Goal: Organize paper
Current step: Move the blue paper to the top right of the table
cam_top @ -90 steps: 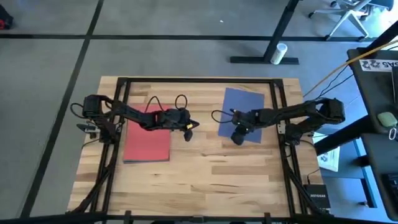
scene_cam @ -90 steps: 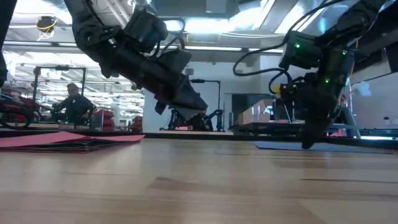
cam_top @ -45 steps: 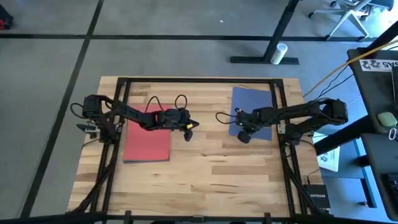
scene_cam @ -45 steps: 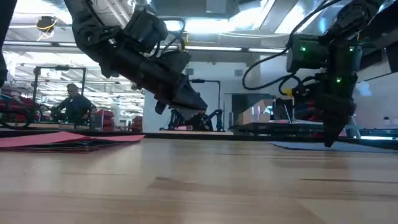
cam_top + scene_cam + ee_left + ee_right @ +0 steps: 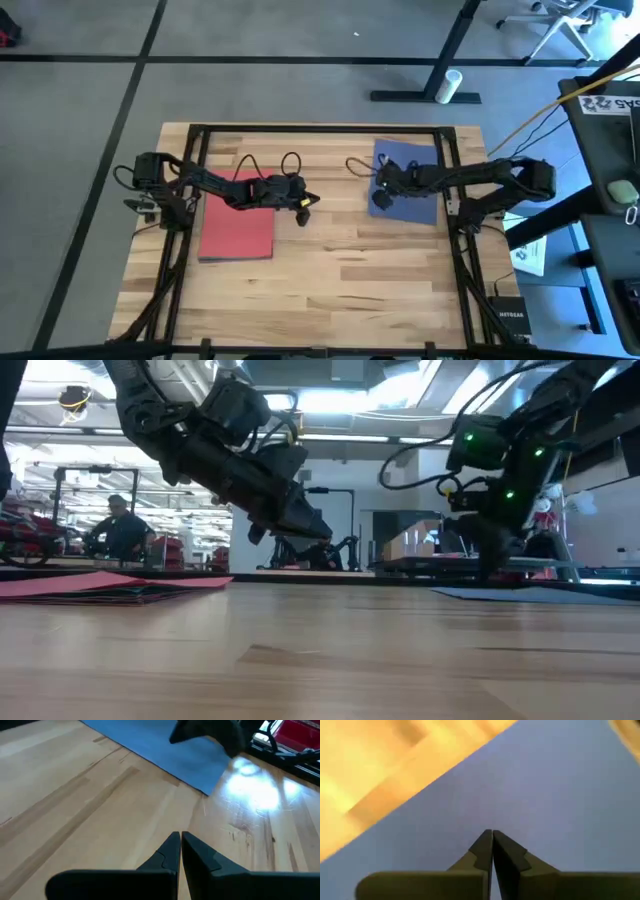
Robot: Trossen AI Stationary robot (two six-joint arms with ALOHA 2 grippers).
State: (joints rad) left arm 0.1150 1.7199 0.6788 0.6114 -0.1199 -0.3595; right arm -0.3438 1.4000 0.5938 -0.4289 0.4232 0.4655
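red stack: lower sheets hidden | blue sheet: cropped

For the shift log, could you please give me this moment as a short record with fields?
Table: wooden top
Red paper: stack on the table's left part, red sheet on top
Blue paper: single sheet at the far right, lying flat
Left pincer: shut, above bare wood right of the red stack
Right pincer: shut, tips over the blue sheet near its left edge
Background: a person in the room beyond
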